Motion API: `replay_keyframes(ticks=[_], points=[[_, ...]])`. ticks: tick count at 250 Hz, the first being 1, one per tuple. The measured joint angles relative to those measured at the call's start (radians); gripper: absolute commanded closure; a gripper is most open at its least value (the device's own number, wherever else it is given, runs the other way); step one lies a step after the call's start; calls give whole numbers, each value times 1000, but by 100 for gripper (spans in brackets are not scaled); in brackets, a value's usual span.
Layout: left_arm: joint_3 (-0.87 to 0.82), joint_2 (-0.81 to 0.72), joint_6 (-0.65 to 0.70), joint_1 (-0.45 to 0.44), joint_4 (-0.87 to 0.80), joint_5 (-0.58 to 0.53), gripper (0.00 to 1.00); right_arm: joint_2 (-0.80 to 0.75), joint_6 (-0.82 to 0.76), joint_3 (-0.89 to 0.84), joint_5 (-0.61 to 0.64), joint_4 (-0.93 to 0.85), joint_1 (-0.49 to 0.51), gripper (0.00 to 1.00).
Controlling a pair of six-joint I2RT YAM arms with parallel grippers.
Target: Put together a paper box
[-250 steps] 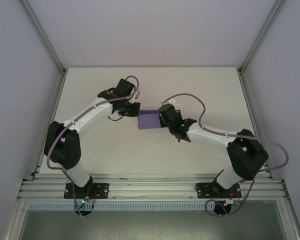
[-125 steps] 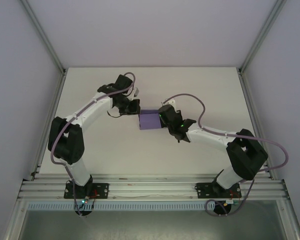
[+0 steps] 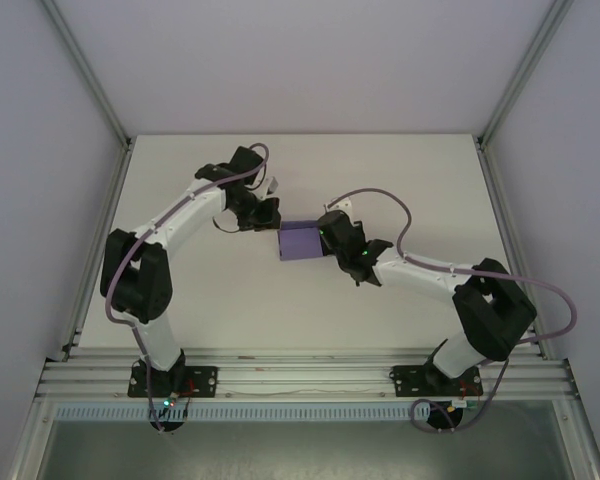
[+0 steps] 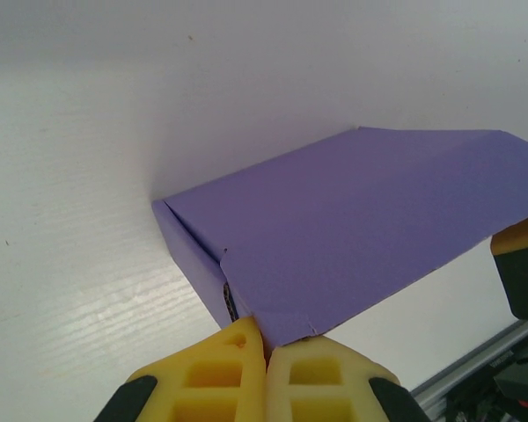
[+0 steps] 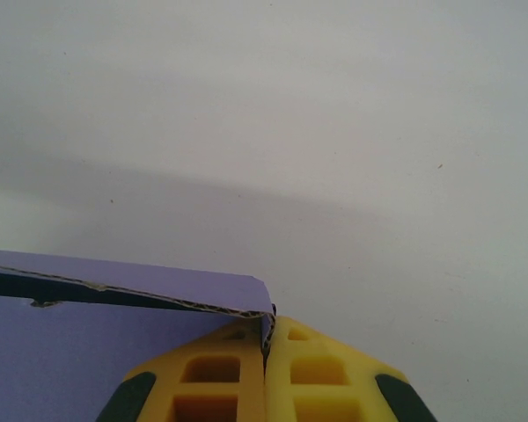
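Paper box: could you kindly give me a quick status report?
Left claw shut at paper box corner. Right claw shut, pinching a box edge. Box folded, between both claws. Nothing blocking.

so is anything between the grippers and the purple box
Nothing visible. The left gripper is pinched shut on a corner of the paper box, and the right gripper on its edge.

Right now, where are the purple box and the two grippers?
purple box (image 3: 300,243): top view, middle of its upper face.
left gripper (image 4: 265,338): left wrist view, midway between its yellow fingertips.
right gripper (image 5: 266,332): right wrist view, midway between its yellow fingertips.
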Motion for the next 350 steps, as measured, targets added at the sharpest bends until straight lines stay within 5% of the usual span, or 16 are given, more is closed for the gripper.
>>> replay_keyframes(ticks=[156, 193, 266, 350], points=[[-312, -168, -101, -177, 314, -366, 100, -39, 19, -86, -3, 94, 6, 99], [-348, -183, -121, -185, 374, -388, 100, -55, 24, -101, -5, 102, 6, 85], [-354, -181, -128, -191, 404, -402, 100, -183, 42, -116, -47, 15, 8, 32], [-352, -180, -123, -192, 406, -406, 100, -277, 84, -98, -208, 26, -117, 24]])
